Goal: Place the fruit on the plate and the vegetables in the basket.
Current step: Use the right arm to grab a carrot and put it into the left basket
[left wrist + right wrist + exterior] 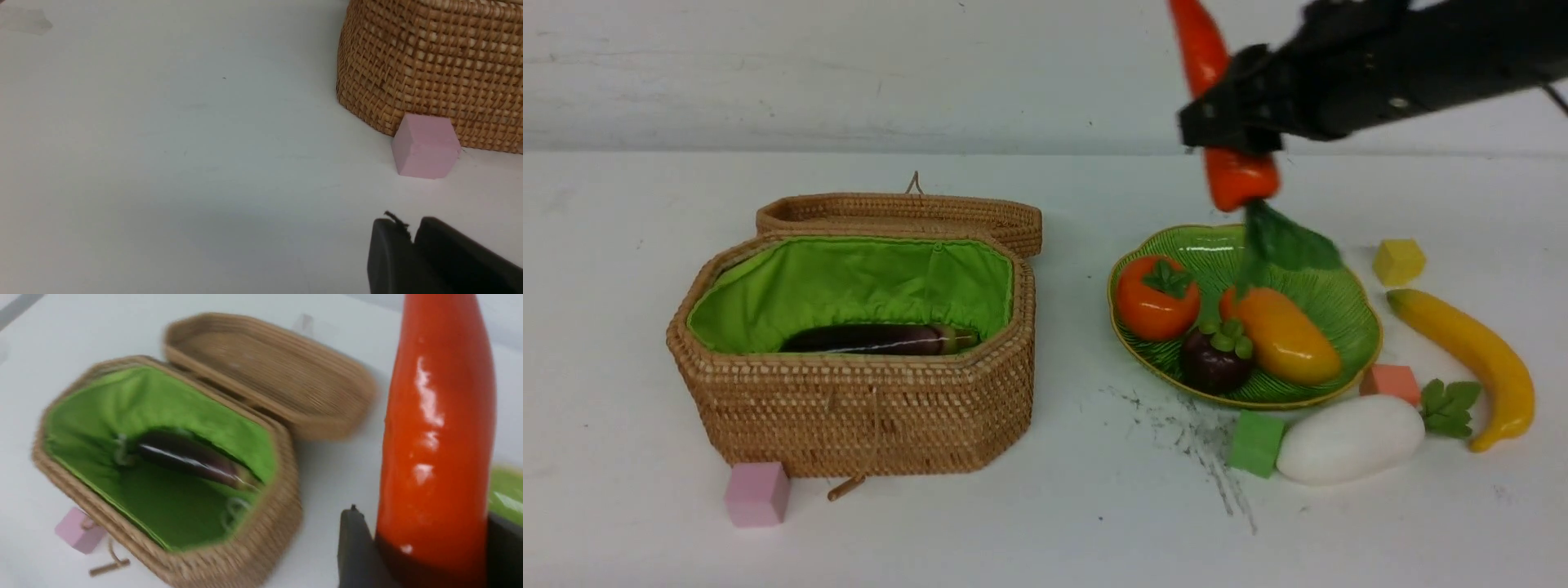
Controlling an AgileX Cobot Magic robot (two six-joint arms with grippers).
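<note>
White counter (1045, 539), pale wall behind, and your right tool (1232, 140) hangs high over the far rim of the plate (1347, 304). It's clamped on the red-orange carrot (1235, 178), tip up, green stem dangling. You've pinched it near the thick stem end, which I'd judge gives the pads the widest bite on a slick toy. The basket (849, 416) sits well off to the left with its lid (898, 214) thrown back, so the mouth is open for a drop from above. The eggplant (874, 339) lies inside on the green lining. On the plate you've got persimmon (1156, 300), mangosteen (1215, 366) and mango (1286, 336). Banana (1474, 363) and radish (1347, 439) lie on the counter just beside it. Your left tool (412, 247) sits low near the pink cube (425, 147) at the basket's front corner, jaws together on nothing; parked clear, I'd say.
</note>
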